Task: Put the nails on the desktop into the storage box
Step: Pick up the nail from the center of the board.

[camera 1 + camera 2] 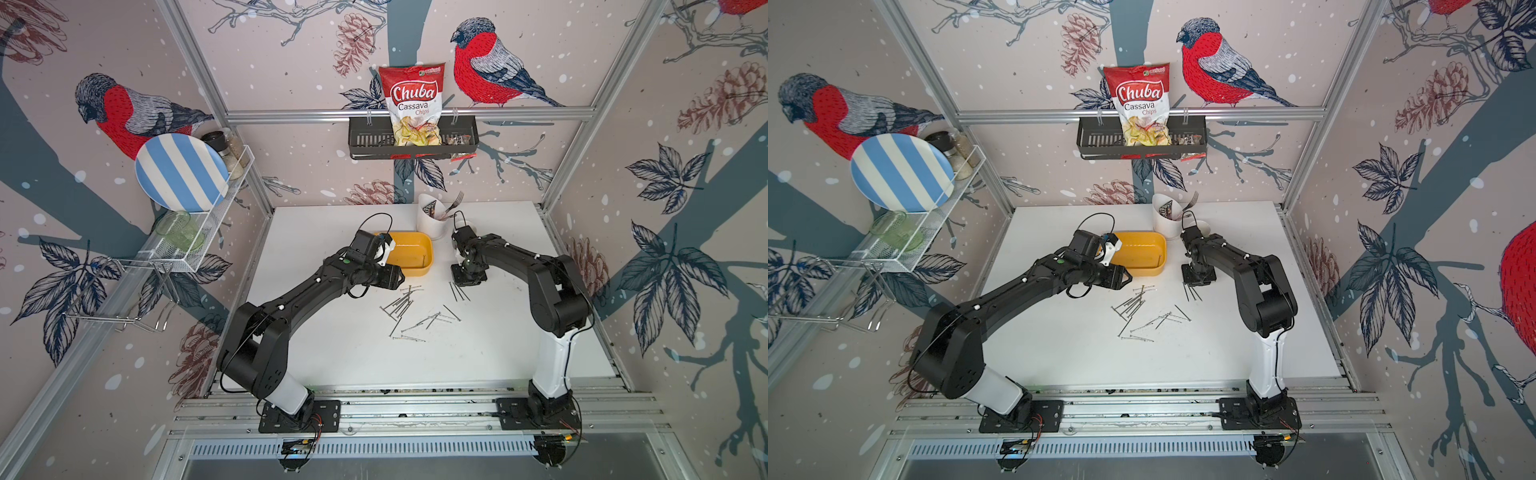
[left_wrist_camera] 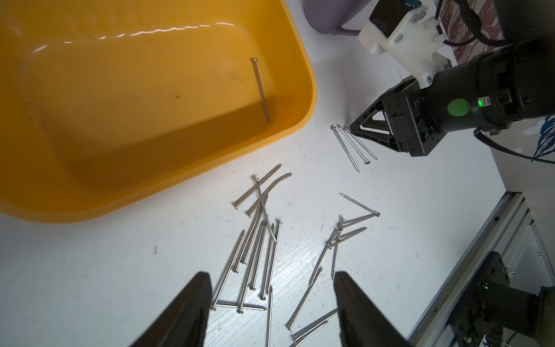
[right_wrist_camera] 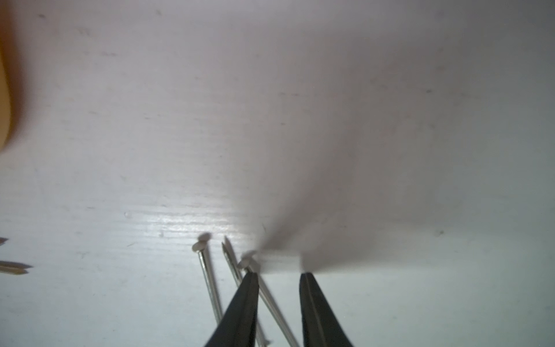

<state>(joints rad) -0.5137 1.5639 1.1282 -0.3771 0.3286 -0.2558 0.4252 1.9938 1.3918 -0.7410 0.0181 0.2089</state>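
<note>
In both top views the nails (image 1: 405,309) lie scattered on the desktop (image 1: 332,353), just in front of the storage box (image 1: 417,271). My left claw (image 1: 398,277) hovers at the box's near rim and my right claw (image 1: 462,283) points down beside it. Left wrist view: my left fingers (image 2: 198,288) stand wide apart and empty above the pile, and one nail (image 2: 260,90) lies in the box. Right wrist view: my right fingers (image 3: 309,288) are narrowly parted, tips at the surface, with a nail shaft between them, unclamped.

One nail (image 2: 260,90) in storage box (image 1: 415,270); remaining nails (image 1: 401,305) on desktop (image 1: 332,353) before it
</note>
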